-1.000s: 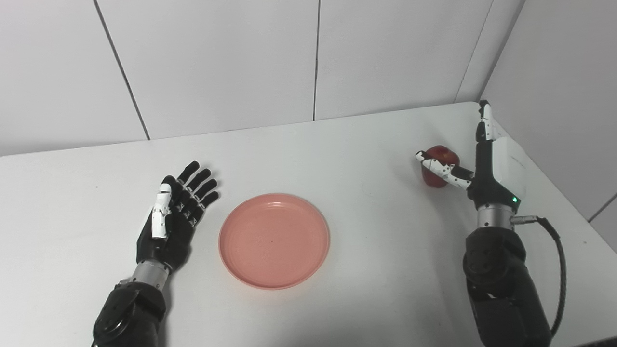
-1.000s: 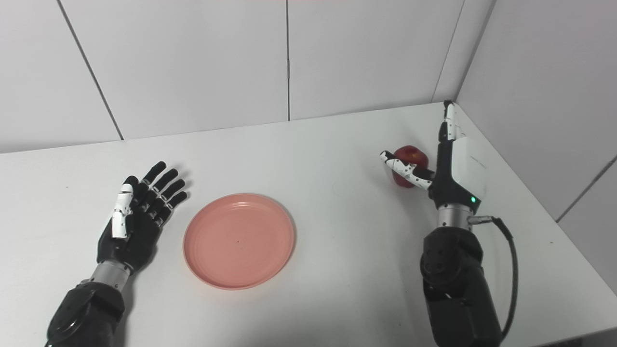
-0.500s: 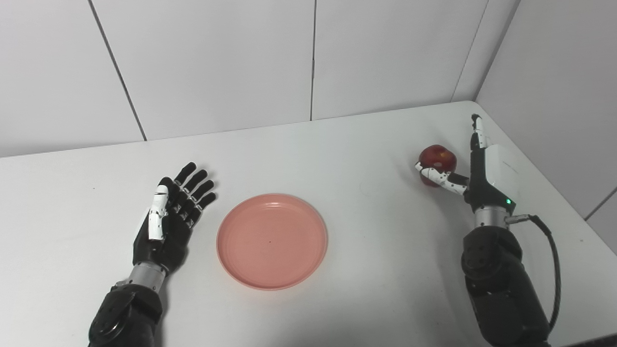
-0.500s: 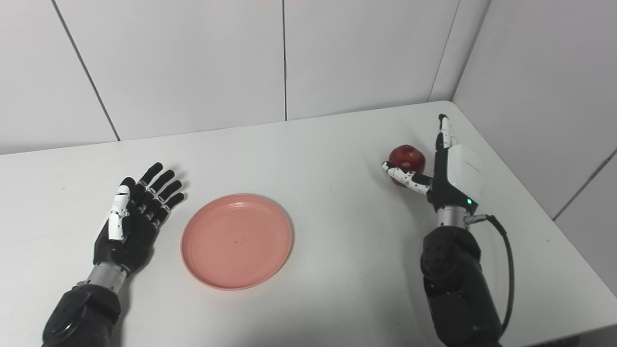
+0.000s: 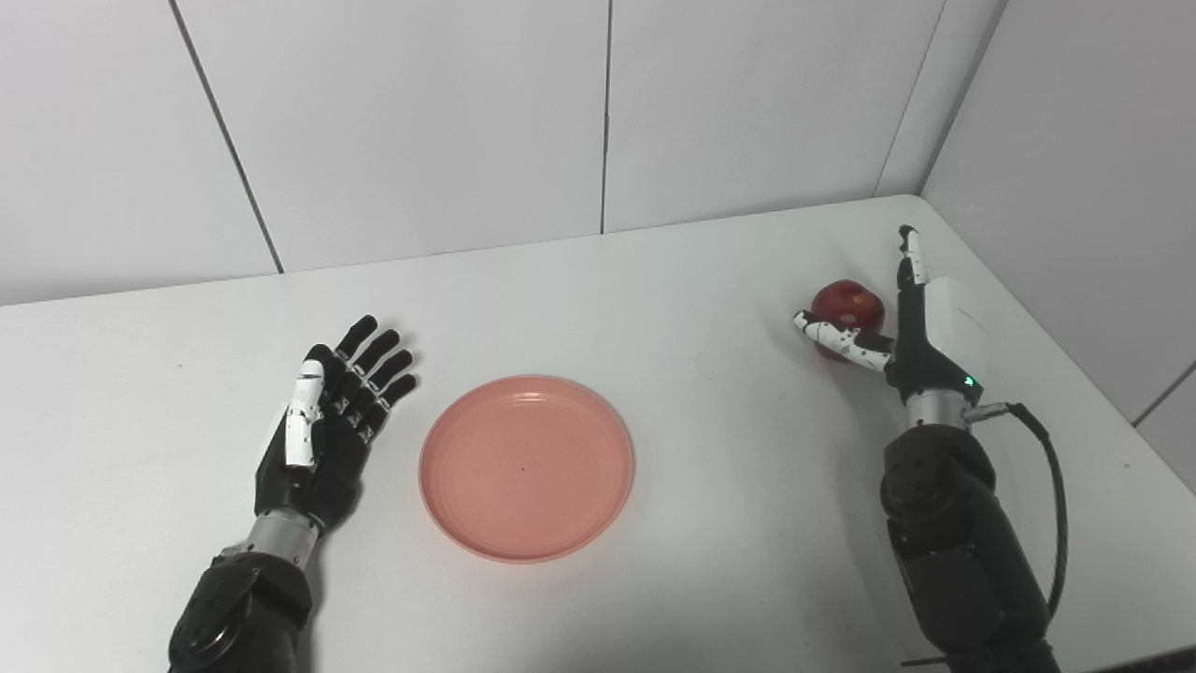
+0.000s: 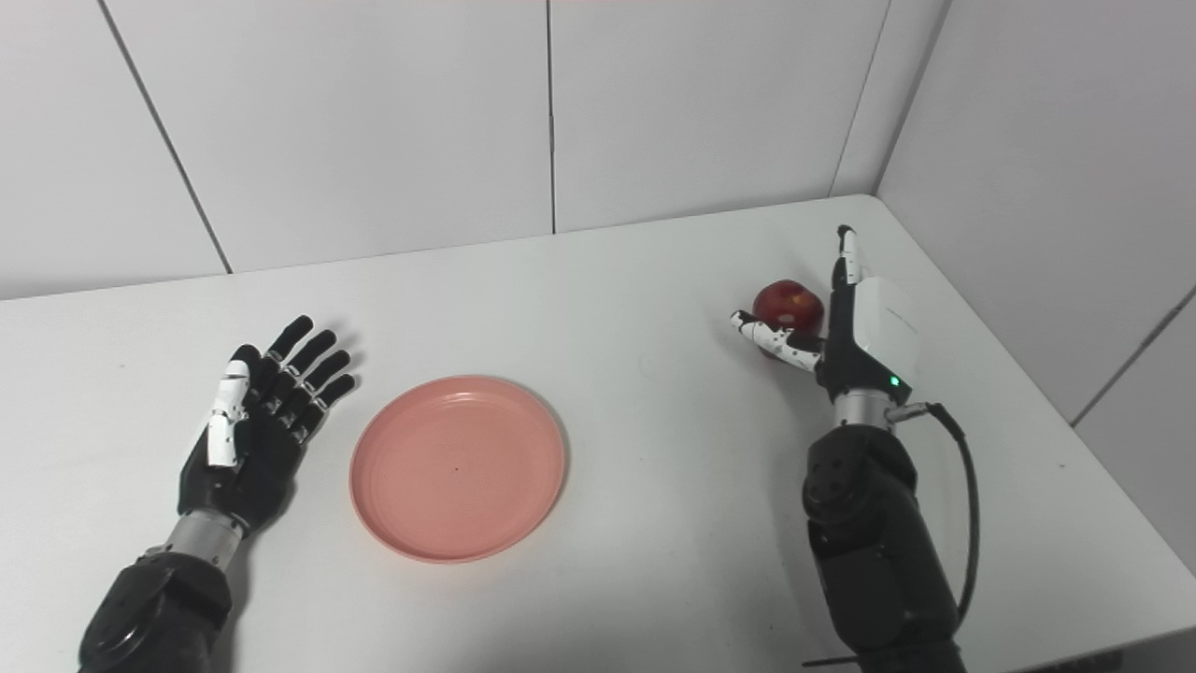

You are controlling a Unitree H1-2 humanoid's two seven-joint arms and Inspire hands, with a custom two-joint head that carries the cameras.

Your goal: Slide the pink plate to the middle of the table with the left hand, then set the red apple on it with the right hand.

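The white table [image 5: 654, 280] carries everything, and the pink plate [image 5: 526, 465] serves as landmark: it lies flat near the table's middle, empty, so the sliding step looks done.

Left of the plate, just beside its rim but not touching, the left hand [image 5: 327, 425] rests palm up with fingers spread, holding nothing. It has barely moved over the last second.

Well to the right of the plate and farther back, near the table's corner, the right hand [image 5: 911, 322] stands edge-on with fingers straight up and thumb stuck out sideways, wide open. Over the last second this hand has edged forward and a little toward the plate, its fingertips now lower in the picture.

The red apple [image 5: 847, 308] sits on the table in the crook between thumb and palm; whether they touch it I cannot tell, but nothing is wrapped around it. So the apple is not yet grasped, and the placing step remains entirely ahead.
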